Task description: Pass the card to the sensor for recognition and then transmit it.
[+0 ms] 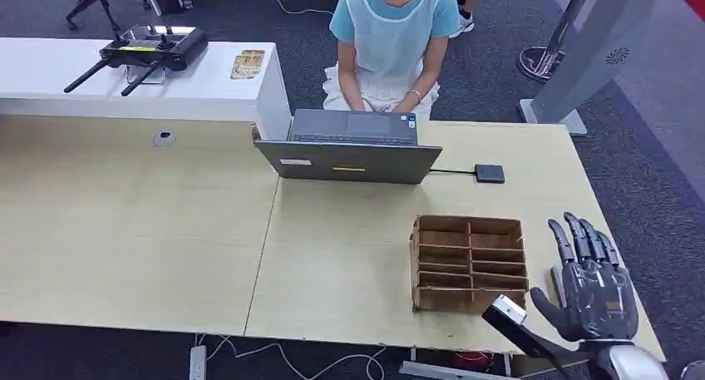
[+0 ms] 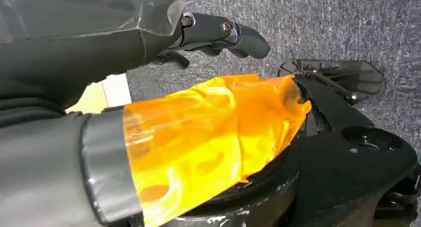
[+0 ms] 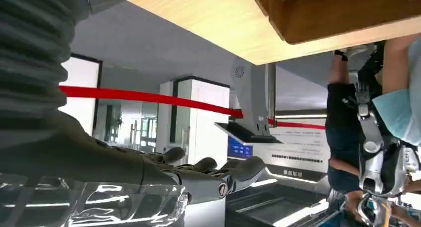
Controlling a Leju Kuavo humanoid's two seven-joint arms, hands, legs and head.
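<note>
Hovering beside the wooden organizer [image 1: 470,264], right hand [image 1: 592,290] seemingly empty.

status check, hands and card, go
Right hand open beside wooden organizer. Left hand hanging, holding nothing. Card not spotted. Laptop sits near black sensor.

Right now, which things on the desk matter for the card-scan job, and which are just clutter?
Job: wooden card rack; small black sensor box; right hand, open beside the rack.
Clutter: laptop; black remote controller; small booklet.

Bare tabletop [image 1: 332,255] lies left of the wooden organizer [image 1: 470,264] (the laptop [image 1: 349,147] blocks beyond).
</note>
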